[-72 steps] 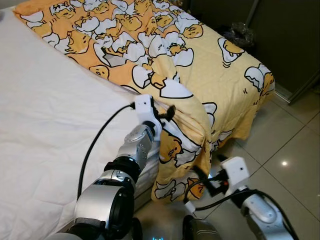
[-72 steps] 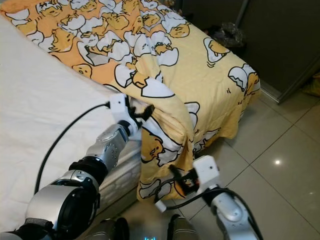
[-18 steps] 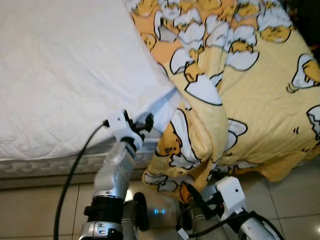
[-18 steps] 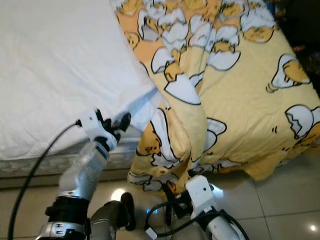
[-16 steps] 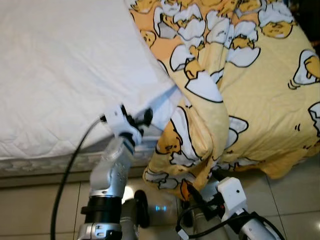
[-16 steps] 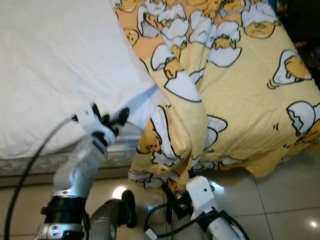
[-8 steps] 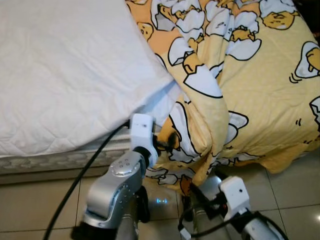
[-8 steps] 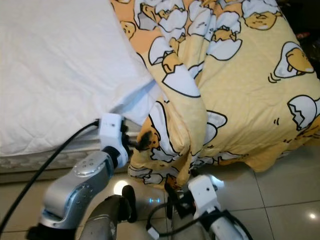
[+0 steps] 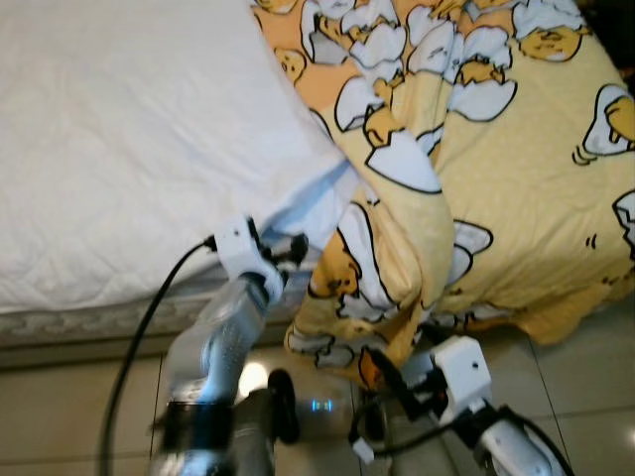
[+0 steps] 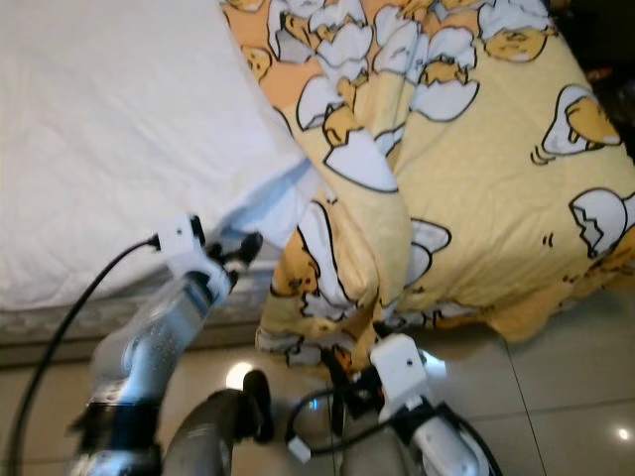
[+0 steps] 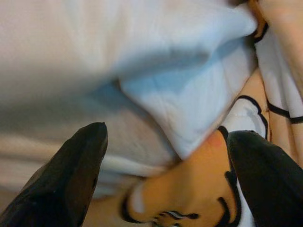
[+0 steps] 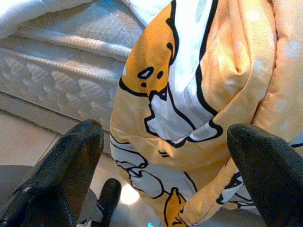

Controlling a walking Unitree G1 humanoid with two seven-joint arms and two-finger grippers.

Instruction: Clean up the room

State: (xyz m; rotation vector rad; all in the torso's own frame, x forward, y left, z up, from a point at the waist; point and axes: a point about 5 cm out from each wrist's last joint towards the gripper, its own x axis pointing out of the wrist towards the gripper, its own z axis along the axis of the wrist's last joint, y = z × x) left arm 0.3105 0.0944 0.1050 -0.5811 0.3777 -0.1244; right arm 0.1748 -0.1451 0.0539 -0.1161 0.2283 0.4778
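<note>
A yellow blanket (image 9: 516, 159) printed with egg characters covers the right part of the bed, and a thick fold (image 9: 397, 268) hangs over the bed's edge toward the floor. My left gripper (image 9: 291, 248) is open beside the white sheet corner (image 9: 322, 203), just left of the hanging fold. In the left wrist view its fingers (image 11: 75, 165) stand wide apart with the sheet corner (image 11: 189, 94) and blanket (image 11: 189, 194) ahead. My right gripper (image 9: 382, 382) is open, low under the fold, near the floor. The right wrist view has the hanging blanket (image 12: 189, 94) straight ahead between the spread fingers.
A white quilted mattress cover (image 9: 129, 129) fills the bed's left part, with the mattress side (image 9: 89, 317) below it. Beige floor tiles (image 9: 60, 407) lie in front of the bed. My own legs and a black cable (image 9: 139, 337) are at the bottom.
My left arm has pulled back to the left, from the hanging fold to the white sheet corner. The right gripper stays low under the fold.
</note>
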